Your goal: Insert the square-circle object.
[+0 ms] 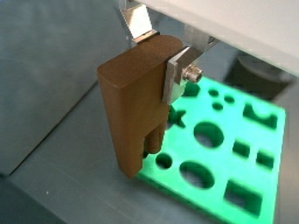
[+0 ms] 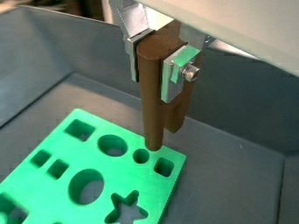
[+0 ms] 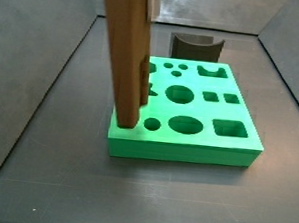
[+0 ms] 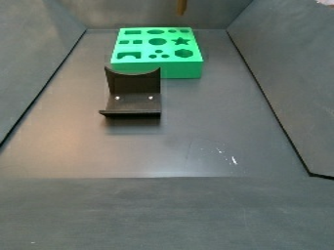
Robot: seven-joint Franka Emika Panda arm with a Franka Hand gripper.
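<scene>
The gripper [image 2: 158,54] pinches the bar [image 2: 156,92] near its top, holding it upright over the green block [image 2: 82,175]. In a wrist view the bar's lower end hangs just above a small round hole at the block's edge. To seat it well, I judge the prongs must line up squarely with the matching holes, then descend straight, without tilt. In a side view the block's holes [image 3: 184,125] look empty. A dark fixture [image 4: 132,93] stands at about 7 o'clock from the block.
</scene>
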